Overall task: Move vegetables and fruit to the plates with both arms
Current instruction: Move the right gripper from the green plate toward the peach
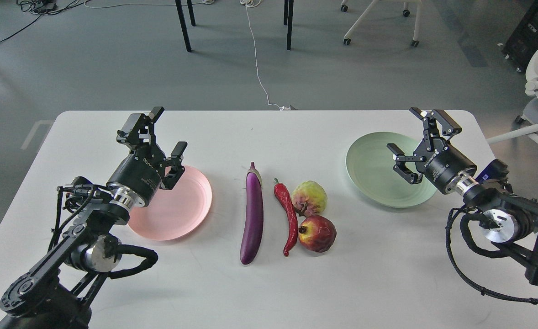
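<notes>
White matte table, rounded corners. Nearest the robot: one dark red round fruit, glossy, small crown facing left. Beside it, one slim curved red chili, shiny, its lower part against the red fruit. Left of the chili, apart from it: one long glossy purple eggplant, pale stem cap at far end. Just behind the red fruit: one bumpy yellow-green fruit with pink blush, against the chili.

Plates, two: matte pink plate on the left, mint green plate with faint rings on the right. Both empty.

Left gripper above the pink plate's far rim, fingers spread wide, holding nothing. Right gripper above the green plate's right side, likewise wide apart, empty.
</notes>
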You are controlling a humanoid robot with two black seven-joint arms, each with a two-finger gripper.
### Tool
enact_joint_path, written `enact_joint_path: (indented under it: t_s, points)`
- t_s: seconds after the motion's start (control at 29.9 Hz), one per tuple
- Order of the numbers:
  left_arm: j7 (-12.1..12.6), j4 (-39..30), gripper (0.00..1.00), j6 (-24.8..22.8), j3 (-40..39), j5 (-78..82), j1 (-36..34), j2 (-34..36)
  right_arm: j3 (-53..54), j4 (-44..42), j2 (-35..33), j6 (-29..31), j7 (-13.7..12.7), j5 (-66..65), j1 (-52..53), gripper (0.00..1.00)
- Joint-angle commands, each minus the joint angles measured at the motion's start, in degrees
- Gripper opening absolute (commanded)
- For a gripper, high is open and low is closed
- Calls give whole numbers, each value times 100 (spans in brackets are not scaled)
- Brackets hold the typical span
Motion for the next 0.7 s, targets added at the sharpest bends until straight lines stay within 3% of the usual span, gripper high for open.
enact_joint_path:
  t_s: [0.0,0.1,0.2,0.4,0.53,0.67]
  points:
    - [-12,-60,98,13,34,60,88,-32,-43,41,-51,84,1,-43,72,99]
    - [49,-60,98,22,60,43,79,-14,-122,93,-155,164,1,-454,335,99]
    - [32,-60,98,-13,8,8,70,65,-515,304,-445,173,1,-1674,1247,99]
    - [6,-60,98,-83,-19,-1,-17,372,-3272,769,-499,173,1,-3880,3830,99]
    - [-3,-113,98,-207,-36,-27,-88,478,-4619,1165,-123,138,1,-5551,5002,99]
    - [-3,-236,98,-189,-28,-27,-79,513,-5315,1139,555,59,1,-6476,5293,99]
